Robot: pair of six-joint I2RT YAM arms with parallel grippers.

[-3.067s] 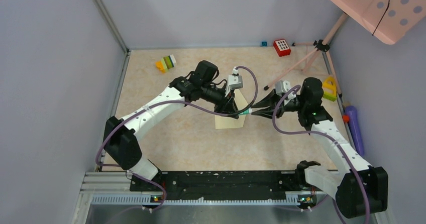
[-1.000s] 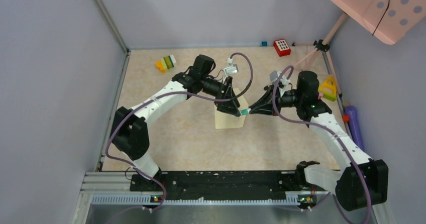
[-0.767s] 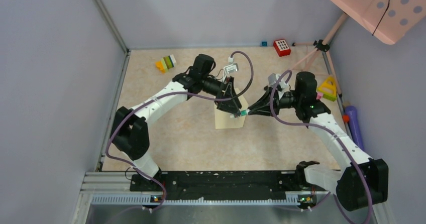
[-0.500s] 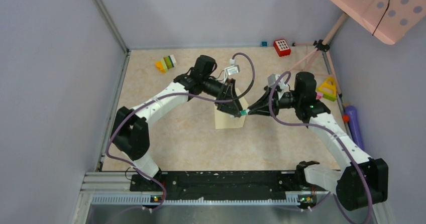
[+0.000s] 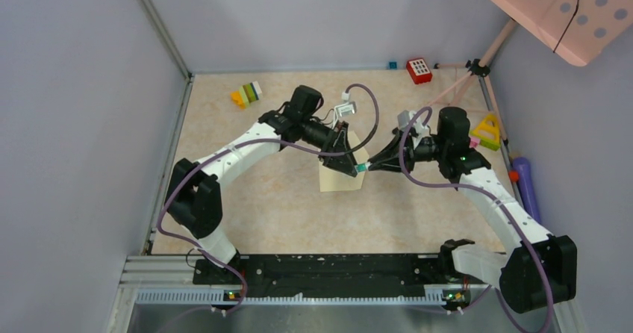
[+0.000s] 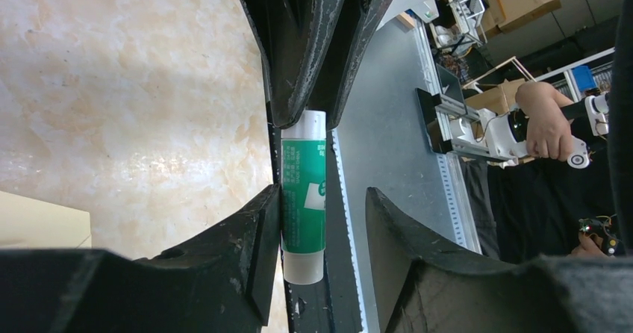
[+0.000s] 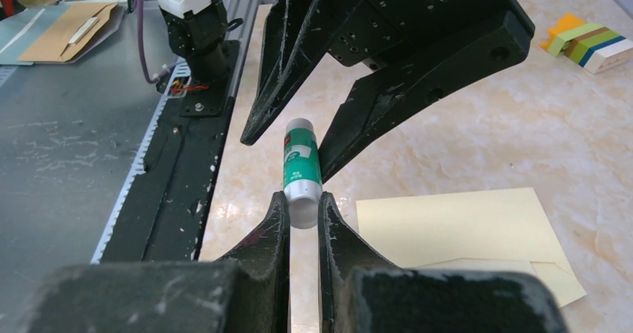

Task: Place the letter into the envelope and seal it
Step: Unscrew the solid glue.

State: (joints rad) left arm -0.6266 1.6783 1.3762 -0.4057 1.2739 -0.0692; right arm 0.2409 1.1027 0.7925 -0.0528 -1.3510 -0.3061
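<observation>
The left gripper [image 6: 321,198] has gone from nearly shut to roughly half open around the green glue stick [image 7: 301,161] — not pinching yet; the right gripper [image 7: 302,202] stays clamped on its white end; the envelope [image 7: 455,225] lies mid-way across the table [image 5: 246,198] just below — uncapping looks next.

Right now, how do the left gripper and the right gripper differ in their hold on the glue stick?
The right gripper has its jaws clamped shut on one end of the glue stick; the left gripper has jaws that only straddle the opposite end, with a gap on one side. The right gripper carries the stick alone; the left gripper does not grip it yet. Both face each other along the same stick, beside the envelope.
</observation>
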